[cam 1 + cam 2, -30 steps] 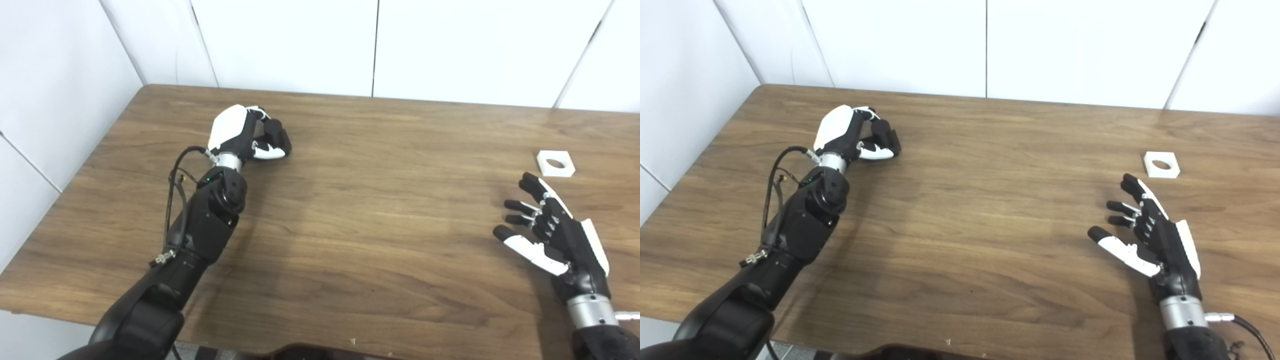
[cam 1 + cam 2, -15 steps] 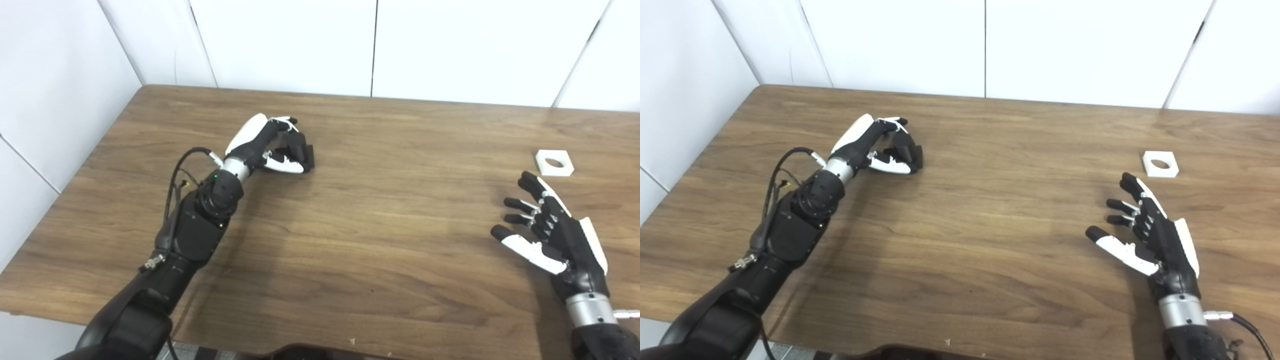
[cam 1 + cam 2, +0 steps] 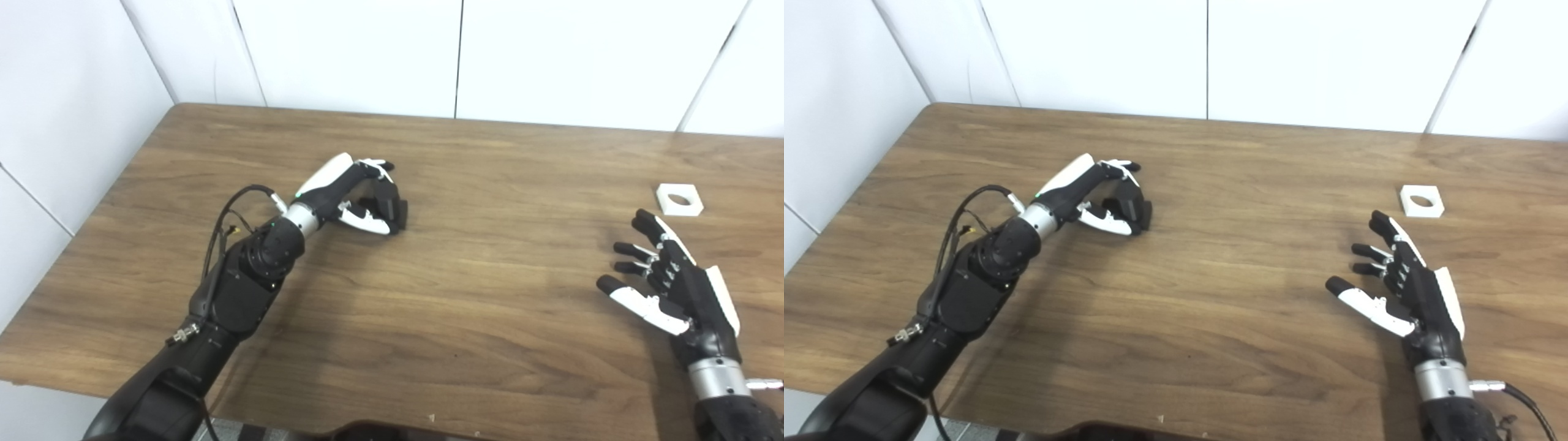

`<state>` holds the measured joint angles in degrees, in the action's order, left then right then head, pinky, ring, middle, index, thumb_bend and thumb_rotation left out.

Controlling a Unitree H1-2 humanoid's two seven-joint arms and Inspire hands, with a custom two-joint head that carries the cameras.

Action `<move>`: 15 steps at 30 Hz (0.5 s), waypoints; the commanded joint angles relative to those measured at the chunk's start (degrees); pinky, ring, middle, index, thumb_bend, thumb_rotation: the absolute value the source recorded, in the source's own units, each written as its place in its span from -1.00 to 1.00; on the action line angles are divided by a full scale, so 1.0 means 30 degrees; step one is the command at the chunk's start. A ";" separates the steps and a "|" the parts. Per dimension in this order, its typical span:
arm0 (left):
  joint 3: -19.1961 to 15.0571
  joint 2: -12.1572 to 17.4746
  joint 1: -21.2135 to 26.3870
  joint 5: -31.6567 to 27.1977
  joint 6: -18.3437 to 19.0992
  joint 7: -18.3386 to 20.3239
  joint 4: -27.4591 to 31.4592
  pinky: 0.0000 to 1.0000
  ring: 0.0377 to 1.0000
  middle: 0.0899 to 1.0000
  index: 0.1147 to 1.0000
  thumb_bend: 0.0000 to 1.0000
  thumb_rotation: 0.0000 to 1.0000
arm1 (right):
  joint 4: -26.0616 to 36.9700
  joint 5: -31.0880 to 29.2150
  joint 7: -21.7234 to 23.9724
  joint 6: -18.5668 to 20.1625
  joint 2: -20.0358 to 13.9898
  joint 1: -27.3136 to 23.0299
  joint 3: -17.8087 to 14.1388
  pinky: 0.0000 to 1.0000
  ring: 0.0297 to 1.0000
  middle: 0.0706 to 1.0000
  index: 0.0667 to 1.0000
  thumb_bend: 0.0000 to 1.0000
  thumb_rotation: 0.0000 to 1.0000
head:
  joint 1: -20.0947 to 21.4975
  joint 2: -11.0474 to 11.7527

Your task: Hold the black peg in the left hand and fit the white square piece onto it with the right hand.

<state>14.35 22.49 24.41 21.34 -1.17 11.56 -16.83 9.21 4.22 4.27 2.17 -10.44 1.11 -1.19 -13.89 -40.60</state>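
Gripping the peg [image 3: 392, 211], your left robot hand [image 3: 358, 196] is closed; right robot hand [image 3: 670, 278] spread empty near the square [image 3: 678, 199].

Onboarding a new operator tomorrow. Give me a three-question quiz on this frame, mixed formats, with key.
1. True or false: the right hand holds the white square piece with a round hole.
2. Multiple choice: the small black peg is (A) lying loose mid-table, (B) between the left hand's fingers, (C) already inside the white piece.
3. Fill in: the white piece lies flat on the brown wooden table, just ____ the right hand's fingertips.

Key: 1 false, that hand is open; 2 B; 3 beyond, not touching.
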 commanded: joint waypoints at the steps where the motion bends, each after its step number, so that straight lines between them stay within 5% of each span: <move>1: 0.0279 -0.0141 -0.0089 -0.0009 -0.0510 0.0355 0.0513 0.88 0.92 0.79 -0.15 0.05 -0.86 | 0.0751 0.0075 -0.0150 -0.0196 0.0161 -0.0538 0.0029 0.37 0.56 0.83 0.81 0.63 -0.24 | 0.0071 -0.0033; 15: 0.1533 -0.1644 -0.1782 0.0943 -0.2185 -0.0398 0.1037 0.81 0.91 0.79 -0.15 0.05 -0.86 | 0.1155 0.0265 -0.0178 -0.0091 0.0212 -0.0527 -0.0031 0.38 0.56 0.82 0.81 0.61 -0.23 | 0.0460 -0.0208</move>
<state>17.26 17.90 20.14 22.96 -7.35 9.00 -13.67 10.20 5.20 4.27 3.51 -10.02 1.16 -1.06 -12.92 -40.87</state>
